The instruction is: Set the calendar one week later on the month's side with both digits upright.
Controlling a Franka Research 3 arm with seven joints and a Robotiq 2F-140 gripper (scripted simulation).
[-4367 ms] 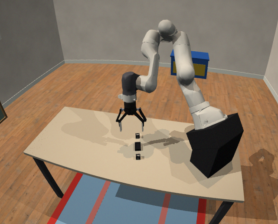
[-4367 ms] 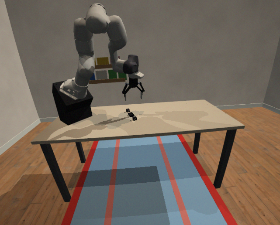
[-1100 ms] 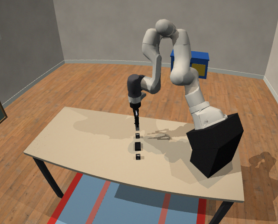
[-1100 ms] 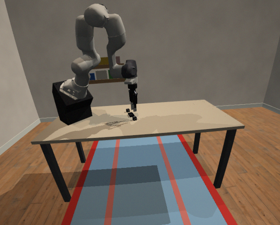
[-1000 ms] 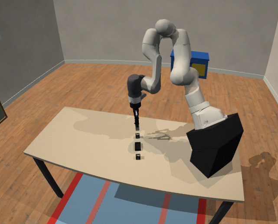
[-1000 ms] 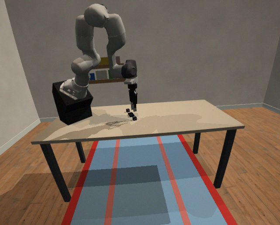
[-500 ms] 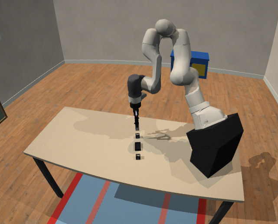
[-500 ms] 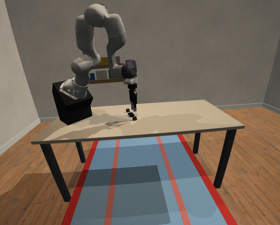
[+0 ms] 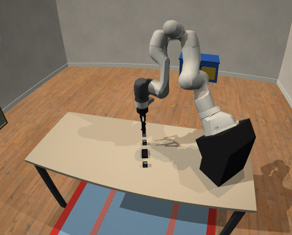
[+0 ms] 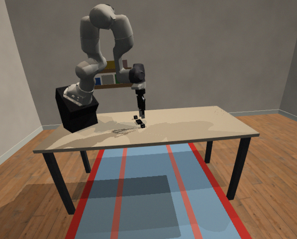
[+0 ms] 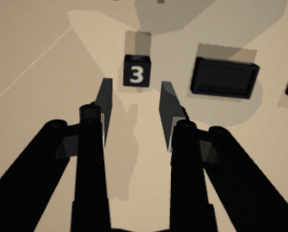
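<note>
Two cubes [image 11: 136, 70] flanking tray [image 11: 224, 77] on table [image 9: 72, 151], narrowed fingers hold nothing

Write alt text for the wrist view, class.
The end effector, fingers partly closed on nothing, hangs above the table facing a black cube showing a white 3. An empty black tray lies right of it.
</note>
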